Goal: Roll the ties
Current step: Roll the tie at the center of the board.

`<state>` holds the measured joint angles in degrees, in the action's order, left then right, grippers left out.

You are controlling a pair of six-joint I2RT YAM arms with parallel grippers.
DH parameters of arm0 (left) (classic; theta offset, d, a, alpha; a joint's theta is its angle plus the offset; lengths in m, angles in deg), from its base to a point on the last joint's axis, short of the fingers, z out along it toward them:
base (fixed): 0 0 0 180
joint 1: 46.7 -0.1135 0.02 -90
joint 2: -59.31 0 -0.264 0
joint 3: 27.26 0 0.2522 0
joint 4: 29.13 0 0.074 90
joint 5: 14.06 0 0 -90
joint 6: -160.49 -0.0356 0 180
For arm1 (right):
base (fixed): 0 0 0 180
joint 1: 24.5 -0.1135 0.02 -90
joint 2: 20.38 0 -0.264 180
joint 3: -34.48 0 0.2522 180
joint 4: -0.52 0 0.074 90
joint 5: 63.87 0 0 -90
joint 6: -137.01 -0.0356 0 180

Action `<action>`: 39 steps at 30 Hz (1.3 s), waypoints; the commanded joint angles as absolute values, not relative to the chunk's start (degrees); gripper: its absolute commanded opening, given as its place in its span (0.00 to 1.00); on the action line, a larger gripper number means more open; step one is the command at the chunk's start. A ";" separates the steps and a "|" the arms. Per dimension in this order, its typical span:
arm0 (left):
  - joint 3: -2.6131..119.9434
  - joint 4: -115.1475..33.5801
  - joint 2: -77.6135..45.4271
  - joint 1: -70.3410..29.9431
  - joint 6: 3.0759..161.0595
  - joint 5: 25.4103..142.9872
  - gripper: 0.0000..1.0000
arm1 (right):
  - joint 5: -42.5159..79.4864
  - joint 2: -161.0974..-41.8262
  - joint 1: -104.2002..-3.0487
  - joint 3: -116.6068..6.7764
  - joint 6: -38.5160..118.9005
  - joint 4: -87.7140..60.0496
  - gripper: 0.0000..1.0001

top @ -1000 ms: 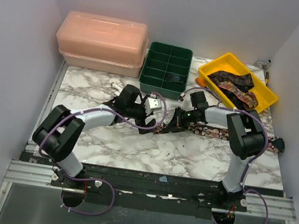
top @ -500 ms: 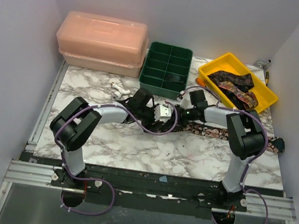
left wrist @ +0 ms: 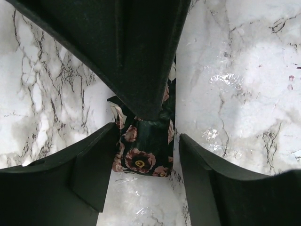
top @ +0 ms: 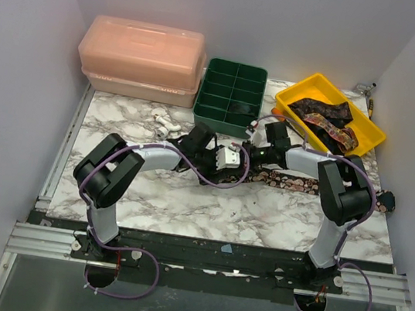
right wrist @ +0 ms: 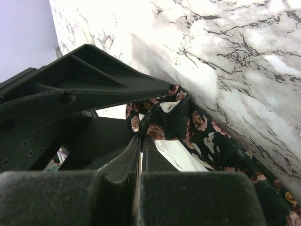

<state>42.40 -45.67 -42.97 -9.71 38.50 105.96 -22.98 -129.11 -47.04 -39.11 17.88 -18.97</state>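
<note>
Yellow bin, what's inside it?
Bunched-up dark patterned ties lie inside the yellow bin. They cover much of its floor, so anything beneath them is hidden.

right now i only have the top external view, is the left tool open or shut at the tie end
observer: open. The left wrist view shows the left tool with one finger on each side of the tie end.
operator: and the right tool
observer: shut. The right wrist view shows the right tool with fingers pressed together, tips at the folded end. Whether cloth is pinched, I cannot tell.
operator: anything else there
observer: a white strip shows on the tie beside those fingers.
</note>
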 commanded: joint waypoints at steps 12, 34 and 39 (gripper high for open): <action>49.66 -53.85 -45.96 -6.44 37.18 103.41 0.29 | -23.88 -126.79 -46.62 -39.13 21.14 -22.12 0.11; 53.29 -57.69 -47.88 -6.26 36.57 103.71 0.26 | 9.82 -117.56 -18.11 -44.42 64.94 -62.10 0.22; 53.71 -58.57 -47.96 -6.24 35.92 104.29 0.26 | 20.57 -120.60 -17.34 -40.55 66.72 -55.73 0.19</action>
<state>51.75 -56.38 -47.01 -6.54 37.25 103.66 8.45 -118.75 -17.84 -44.10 63.48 -60.68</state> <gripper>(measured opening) 0.262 0.192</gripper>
